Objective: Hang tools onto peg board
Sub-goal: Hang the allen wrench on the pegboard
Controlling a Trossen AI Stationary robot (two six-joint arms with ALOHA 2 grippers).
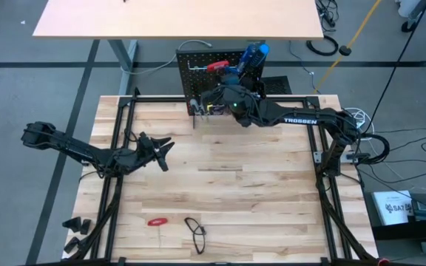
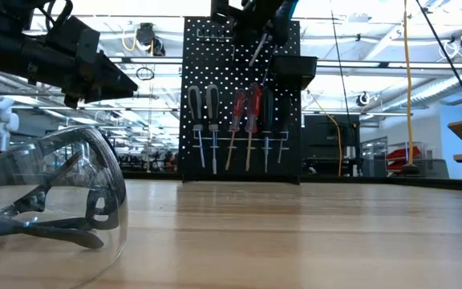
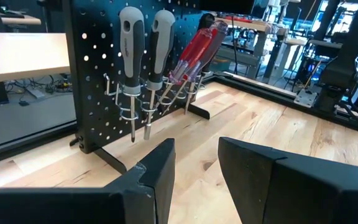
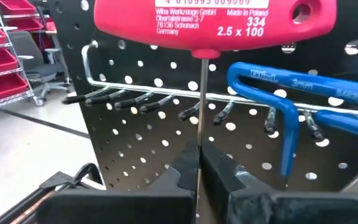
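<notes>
The peg board stands upright at the table's far edge. Black-handled and red-handled screwdrivers hang in its lower hooks by their handles. A blue bent hex key hangs on the upper hook rail. My right gripper is up in front of the board's top, shut on a red T-handle hex key. My left gripper waits open over the table's left part, pointing at the board, with nothing between its fingers. My right gripper pinches the key's thin metal shaft between its two fingers, some way from the red handle. The fingers lie across the shaft. The key is lifted clear of the table, its handle close before the board above the hook rail, its shaft tip slanting down.
A small black bin sits on the board's upper right. Clear safety glasses and a small red thing lie near the table's front edge. A second tabletop stands beyond the board. Black frame rails run along the table's sides.
</notes>
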